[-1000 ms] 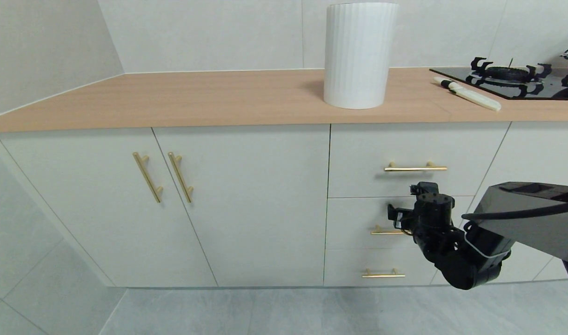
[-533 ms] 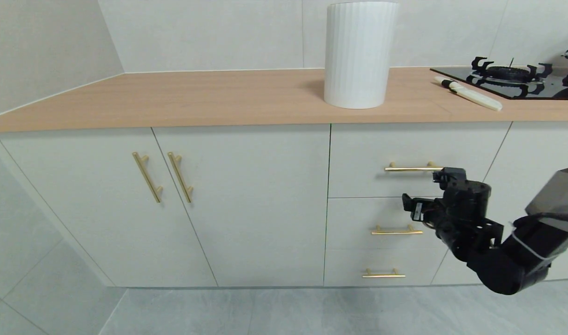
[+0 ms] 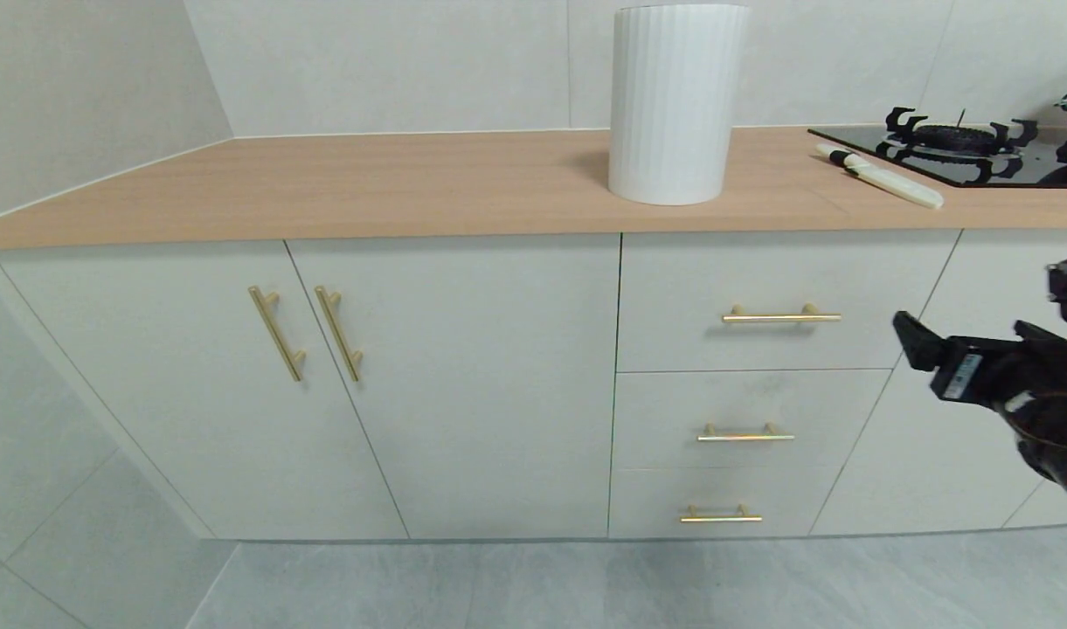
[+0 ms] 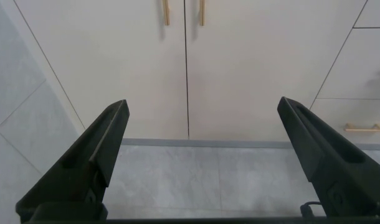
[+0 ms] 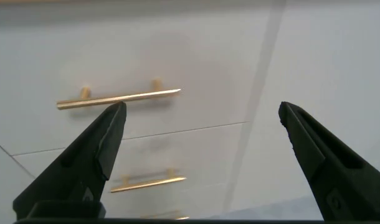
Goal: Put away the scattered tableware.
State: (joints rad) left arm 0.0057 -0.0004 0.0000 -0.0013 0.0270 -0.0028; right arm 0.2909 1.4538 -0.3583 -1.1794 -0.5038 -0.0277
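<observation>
Container: one tall white ribbed canister (image 3: 677,105) stands upright on the bench (image 3: 367,188), right of centre and toward the front edge. Its contents cannot be seen.

Tableware: a long cream utensil (image 3: 878,175) with a dark band lies flat near the bench's right end, just beside the front left corner of the black hob (image 3: 961,144).

Arms: the right gripper (image 5: 201,109) hangs in front of the cabinet face, just right of the top drawer handle (image 3: 781,316), jaws spread wide and holding nothing. The left gripper (image 4: 202,102) sits low, facing the foot of the double cupboard doors (image 4: 187,62), jaws likewise spread and holding nothing.

Room: pale tiled walls, grey tiled floor (image 3: 498,585), all drawers and doors closed.
</observation>
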